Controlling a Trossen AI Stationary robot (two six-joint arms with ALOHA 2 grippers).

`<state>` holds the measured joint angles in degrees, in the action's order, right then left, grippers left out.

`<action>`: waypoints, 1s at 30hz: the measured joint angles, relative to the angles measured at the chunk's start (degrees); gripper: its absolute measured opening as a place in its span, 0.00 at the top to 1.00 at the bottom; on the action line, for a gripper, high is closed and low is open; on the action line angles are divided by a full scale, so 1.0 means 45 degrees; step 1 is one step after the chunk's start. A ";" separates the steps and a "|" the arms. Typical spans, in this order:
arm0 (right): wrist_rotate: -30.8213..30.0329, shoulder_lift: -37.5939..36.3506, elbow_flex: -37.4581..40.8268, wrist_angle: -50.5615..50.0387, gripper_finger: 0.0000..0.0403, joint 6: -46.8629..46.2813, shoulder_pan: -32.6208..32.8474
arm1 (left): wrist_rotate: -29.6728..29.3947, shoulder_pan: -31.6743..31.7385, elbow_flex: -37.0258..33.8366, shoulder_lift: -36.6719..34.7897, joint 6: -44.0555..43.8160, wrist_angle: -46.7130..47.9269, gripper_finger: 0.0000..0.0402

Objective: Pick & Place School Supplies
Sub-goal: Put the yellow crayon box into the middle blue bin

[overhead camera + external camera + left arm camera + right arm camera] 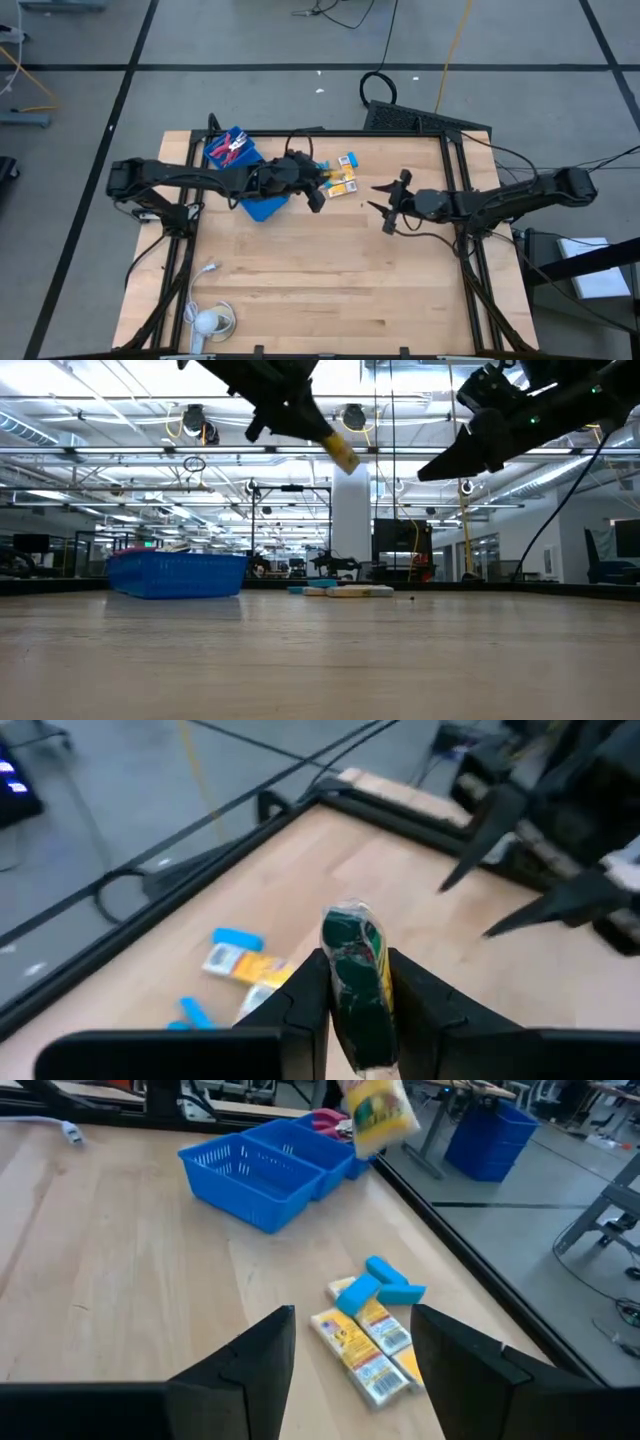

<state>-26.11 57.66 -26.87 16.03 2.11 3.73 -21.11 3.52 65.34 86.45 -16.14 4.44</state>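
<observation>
The left tool (318,196) hangs above the table (320,290), just off the tray's (262,207) inner side, toward the far edge. Its fingers (300,1005) are clamped on a small yellow-and-green pack (357,982), which sticks out past the tips and is clear of the wood, as the low view shows (341,453).

The right tool (388,203) hovers near the middle of the table's far half, raised off the surface, its fingers (258,1355) spread wide with nothing between them.

On the table near the far edge, between the two tools, lie more yellow packs (365,1342) side by side, with light-blue pieces (385,1283) touching their far end. The blue tray sits toward the far left corner; red-handled pliers (232,148) lie in its far compartment, and the near compartment looks bare in the right wrist view.

A white cable (205,270) and a round white object (208,321) lie near the near left corner.
</observation>
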 joint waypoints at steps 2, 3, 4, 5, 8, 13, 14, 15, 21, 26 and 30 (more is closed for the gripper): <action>-0.0175 -0.0328 0.0271 -0.0058 0.52 -0.0033 -0.0003 | -0.0438 -0.0064 0.0005 -0.0037 0.0000 0.0038 0.82; -0.0174 -0.0467 0.0363 -0.0021 0.52 -0.0038 -0.0023 | -0.0671 -0.0081 0.0001 -0.0077 0.0000 0.0145 0.82; -0.0174 -0.0583 0.0468 0.0014 0.52 -0.0072 -0.0064 | -0.0808 -0.0109 -0.0096 -0.0185 0.0042 0.0202 0.82; -0.0172 -0.0738 0.0587 -0.0004 0.53 -0.0144 -0.0110 | -0.0956 -0.0144 -0.0218 -0.0244 0.0132 0.0193 0.82; -0.0179 -0.1100 0.0768 -0.0012 0.53 -0.0327 -0.0267 | -0.1004 -0.0144 -0.0795 -0.0470 0.0098 -0.0331 0.82; -0.0158 -0.1447 0.1047 -0.0025 0.53 -0.0548 -0.0316 | -0.1453 -0.0114 -0.2264 -0.1321 -0.0638 -0.0573 0.82; -0.0154 -0.1452 0.1089 0.0001 0.53 -0.0628 -0.0316 | -0.1670 -0.0113 -0.2525 -0.1539 -0.0833 -0.0656 0.82; -0.0150 -0.1482 0.1159 0.0010 0.53 -0.0655 -0.0316 | -0.1830 -0.0110 -0.2782 -0.1801 -0.1030 -0.0766 0.82; -0.0174 -0.1480 0.1315 0.0034 0.54 -0.0660 -0.0343 | -0.3894 -0.0260 -0.4160 -0.3905 -0.2531 0.0361 0.82; -0.0154 -0.1480 0.1310 0.0217 0.54 -0.0665 -0.0413 | -0.5926 -0.0399 -0.4415 -0.5312 -0.5016 0.3932 0.82; -0.0149 -0.1480 0.1310 0.0195 0.54 -0.0725 -0.0418 | -0.6352 -0.0507 -0.4415 -0.5707 -0.7133 0.6481 0.82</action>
<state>-26.79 51.00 -20.97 16.91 -1.16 1.85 -49.69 1.24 45.47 60.77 -48.24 33.61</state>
